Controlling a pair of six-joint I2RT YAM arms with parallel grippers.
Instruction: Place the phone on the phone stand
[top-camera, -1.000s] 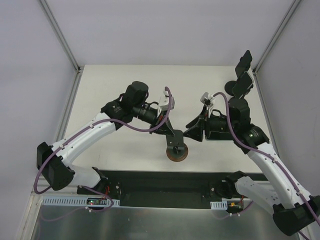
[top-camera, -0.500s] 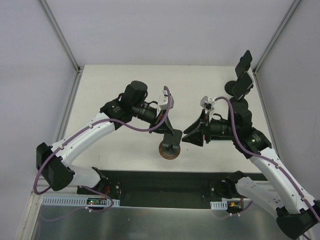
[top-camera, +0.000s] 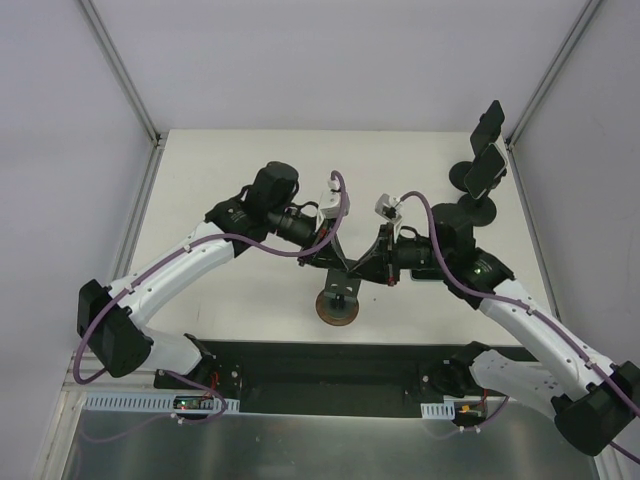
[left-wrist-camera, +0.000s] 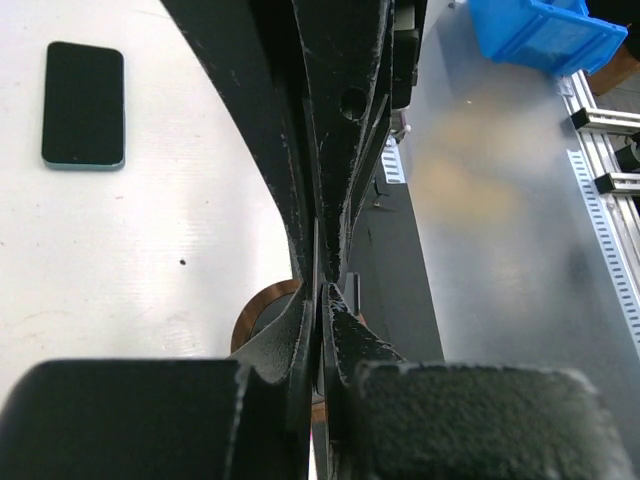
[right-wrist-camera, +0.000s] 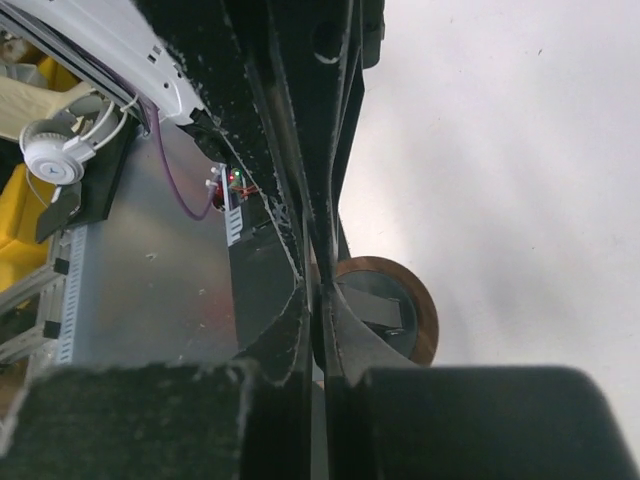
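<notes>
From above, we see the right gripper has swung in to join the left gripper on the black phone stand with round brown base. Left wrist: jaws clamped on its thin plate, and the black slab phone lies flat on the bench, well apart. Right wrist: jaws likewise pinch that plate, so we judge the phone is not yet fetched.

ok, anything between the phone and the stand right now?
No loose object shows between them. But the left gripper and right gripper are both clamped on the stand, occupying where the phone must sit. The phone lies flat on the table, apart.
</notes>
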